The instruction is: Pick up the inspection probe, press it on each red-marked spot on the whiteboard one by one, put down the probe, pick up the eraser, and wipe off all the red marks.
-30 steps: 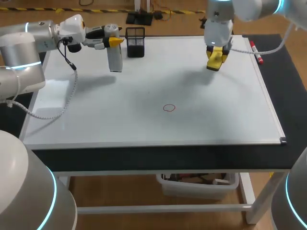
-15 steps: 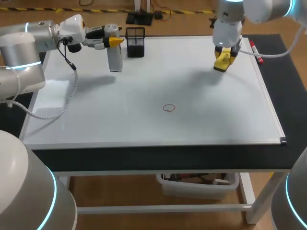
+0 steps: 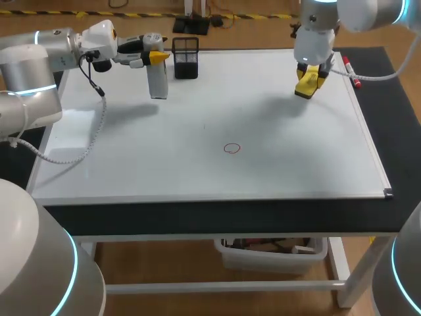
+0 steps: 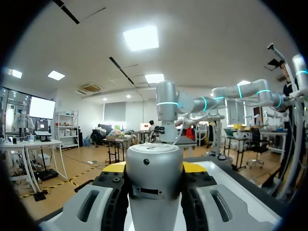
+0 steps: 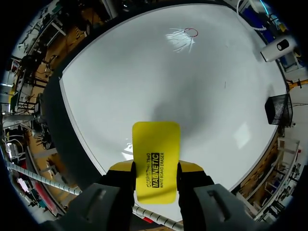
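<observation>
Step in hand: probing. My right claw [image 5: 155,166] pinches the eraser [image 5: 156,139] above the surface's far right corner. My left claw [image 4: 154,167] pinches the probe [image 3: 156,84] near the far left corner. Next move, as I judge it: carry the probe to the red mark [image 3: 231,149] at mid-whiteboard [image 3: 296,151] and press it down.

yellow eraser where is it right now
Head view: the flat yellow eraser is held in the right gripper over the whiteboard's far right area, near the red marker at its edge.

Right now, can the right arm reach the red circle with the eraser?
Probably yes: the eraser is in the right gripper, and only bare whiteboard lies between it and the circle.
</observation>
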You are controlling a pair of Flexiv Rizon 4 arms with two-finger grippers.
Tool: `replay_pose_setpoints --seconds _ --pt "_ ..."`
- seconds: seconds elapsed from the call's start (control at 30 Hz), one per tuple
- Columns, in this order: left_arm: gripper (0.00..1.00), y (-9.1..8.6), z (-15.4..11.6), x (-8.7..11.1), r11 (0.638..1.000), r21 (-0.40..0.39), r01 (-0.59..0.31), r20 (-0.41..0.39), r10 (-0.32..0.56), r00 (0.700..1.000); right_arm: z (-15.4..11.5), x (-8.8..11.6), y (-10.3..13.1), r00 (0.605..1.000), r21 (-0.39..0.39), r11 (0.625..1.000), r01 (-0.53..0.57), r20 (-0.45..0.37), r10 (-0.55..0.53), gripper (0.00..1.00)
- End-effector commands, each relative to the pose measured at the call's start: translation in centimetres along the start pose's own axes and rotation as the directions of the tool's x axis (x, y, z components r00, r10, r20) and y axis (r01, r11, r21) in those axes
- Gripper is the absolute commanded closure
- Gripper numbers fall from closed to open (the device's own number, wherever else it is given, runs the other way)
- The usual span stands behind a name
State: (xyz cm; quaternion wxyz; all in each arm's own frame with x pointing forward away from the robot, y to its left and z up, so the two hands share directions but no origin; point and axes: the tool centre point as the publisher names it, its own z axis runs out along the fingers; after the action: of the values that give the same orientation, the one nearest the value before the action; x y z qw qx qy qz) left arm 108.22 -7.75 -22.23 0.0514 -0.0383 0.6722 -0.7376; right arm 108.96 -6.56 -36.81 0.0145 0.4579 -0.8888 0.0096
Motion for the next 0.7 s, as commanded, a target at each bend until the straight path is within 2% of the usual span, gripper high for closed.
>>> replay_pose_setpoints --seconds 0.03,0.13,0.33,0.43,0.7 --pt "1.0 -0.1 0.0 0.1 1.0 -0.001 -0.001 0.004 0.001 1.0 -0.1 0.1 0.0 1.0 0.003 1.0 0.002 -0.001 -0.002 1.0" --pt "1.0 -0.1 0.0 0.1 1.0 -0.001 -0.001 0.004 0.001 1.0 -0.1 0.1 0.0 1.0 0.003 1.0 0.002 -0.001 -0.002 1.0" --pt "1.0 -0.7 1.5 2.9 0.999 -0.036 -0.038 -0.05 0.036 0.998 -0.1 0.1 0.0 1.0 0.003 1.0 0.002 -0.001 -0.002 1.0" --pt "1.0 -1.1 2.1 4.7 0.998 -0.045 -0.052 -0.099 0.047 0.994 -0.1 0.1 0.0 1.0 0.003 1.0 0.002 -0.001 -0.002 1.0" --pt "1.0 -1.0 4.2 9.9 0.999 0.003 -0.047 -0.235 0.046 0.971 -0.1 0.1 0.0 1.0 0.003 1.0 0.002 -0.001 -0.002 1.0"
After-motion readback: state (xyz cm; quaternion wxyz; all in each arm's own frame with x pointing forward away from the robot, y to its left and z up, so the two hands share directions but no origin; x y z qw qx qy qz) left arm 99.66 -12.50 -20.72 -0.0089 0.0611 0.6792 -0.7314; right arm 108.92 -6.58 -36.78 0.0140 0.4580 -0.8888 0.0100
